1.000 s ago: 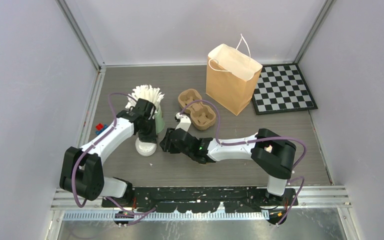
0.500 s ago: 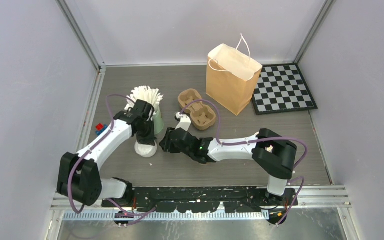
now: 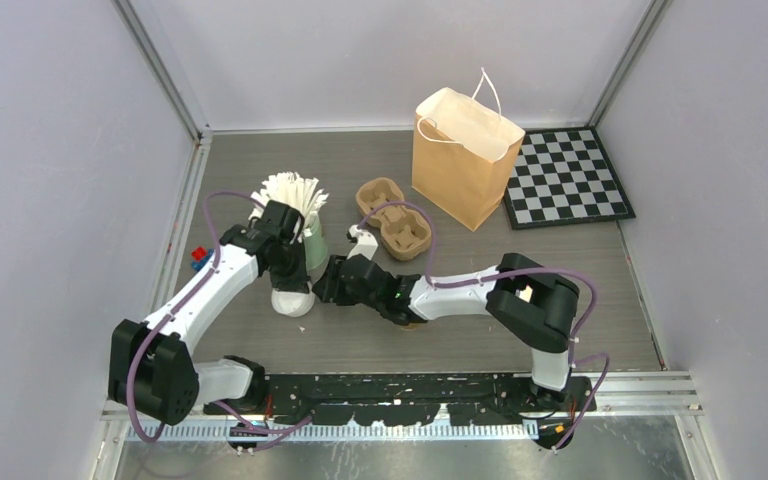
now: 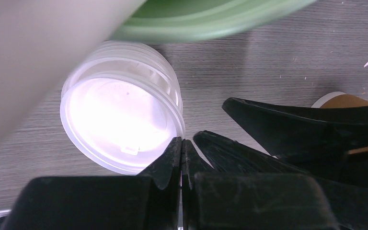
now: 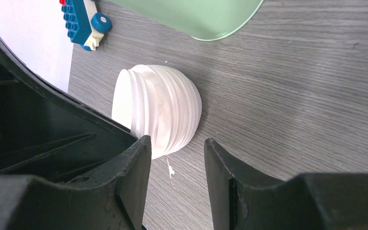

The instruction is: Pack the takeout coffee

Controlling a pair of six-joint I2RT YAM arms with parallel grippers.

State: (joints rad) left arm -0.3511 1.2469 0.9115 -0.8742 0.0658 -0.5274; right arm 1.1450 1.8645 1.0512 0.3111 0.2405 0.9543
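Your coffee cup (image 4: 345, 101) shows only at the right edge of the left wrist view. You see a brown patch with a white edge, and the rest is hidden behind the black fingers of the right gripper (image 5: 175, 167). You cannot tell from this whether it stands or lies, or whether a lid is on it. In the overhead view the right arm covers almost all of it, low and a little right of centre.

The right gripper's fingers stand spread, with bare table (image 5: 292, 120) between them and nothing held. Just beyond its left finger, in the middle of the right wrist view, sits the stack of lids (image 5: 160, 108), white and nested.

The left gripper (image 4: 182, 146) is pressed together, its tips meeting at the lower right rim of that same stack. You can see nothing between the tips. Whether they touch the rim is not clear.

At the top of both wrist views is the base of the green cup (image 3: 312, 240), which holds a bunch of white sticks (image 3: 292, 190). Toy blocks (image 5: 84, 21), blue with some red, lie in the upper left of the right wrist view, near the table's left edge.

Further up the overhead view, just right of the green cup, a cardboard cup carrier (image 3: 395, 218) lies flat. Right of it a paper bag (image 3: 465, 165) stands upright with its mouth open, and a chessboard (image 3: 565, 180) lies at the upper right.
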